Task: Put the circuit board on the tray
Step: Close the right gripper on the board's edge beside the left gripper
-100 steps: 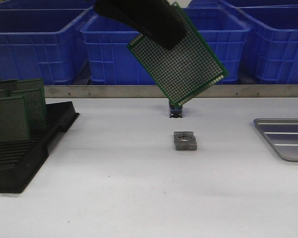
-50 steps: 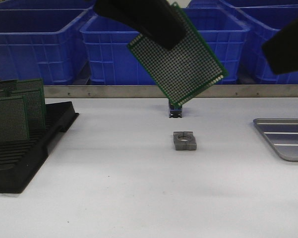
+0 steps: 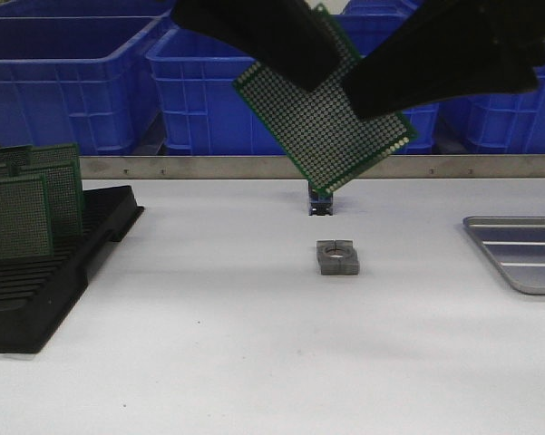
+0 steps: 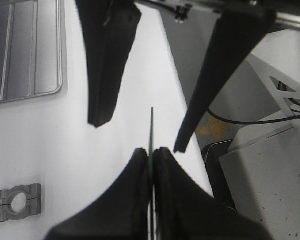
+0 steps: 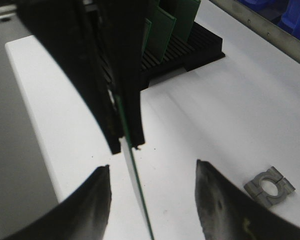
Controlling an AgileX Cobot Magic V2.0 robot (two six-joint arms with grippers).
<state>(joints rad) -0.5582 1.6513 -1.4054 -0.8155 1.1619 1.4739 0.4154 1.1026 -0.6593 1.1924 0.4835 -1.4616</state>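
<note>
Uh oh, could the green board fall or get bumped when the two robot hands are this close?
Maybe. The left gripper pinches only one edge of the circuit board, high above the table, so a nudge from the open right gripper straddling it might twist it loose. The tray sits far to the right, so a dropped board would miss it.

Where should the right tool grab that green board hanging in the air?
Probably the free upper right edge of the circuit board, from the right. The left tool pinches the upper left corner, and the open right tool already straddles the thin board edge-on.
</note>
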